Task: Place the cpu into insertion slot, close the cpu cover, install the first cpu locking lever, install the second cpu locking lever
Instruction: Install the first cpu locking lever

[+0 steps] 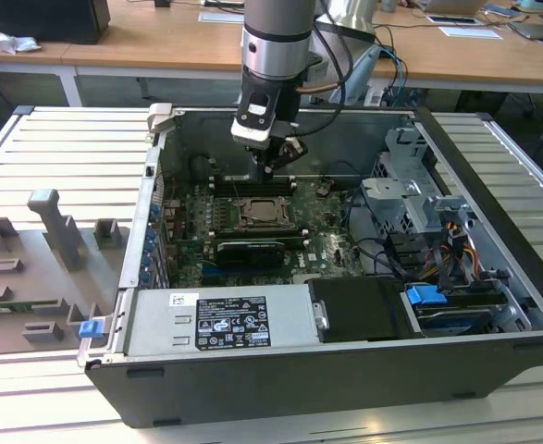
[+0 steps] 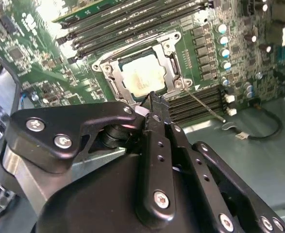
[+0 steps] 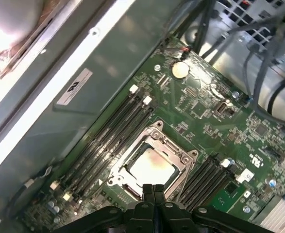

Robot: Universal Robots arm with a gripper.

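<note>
Hovering: the claw hangs just above the socket's edge, tips pressed together, pinching nothing.
Cpu: the cpu lies in the slot, pale face up.
Cover: the cover seems flat over the chip, though glare makes that hard to swear to.
Lever: one lever sticks out unlatched by the memory slots.
Risk: a push landing off the lever could skid onto the board or across the chip. A half-seated cover would bind the latch.
</note>
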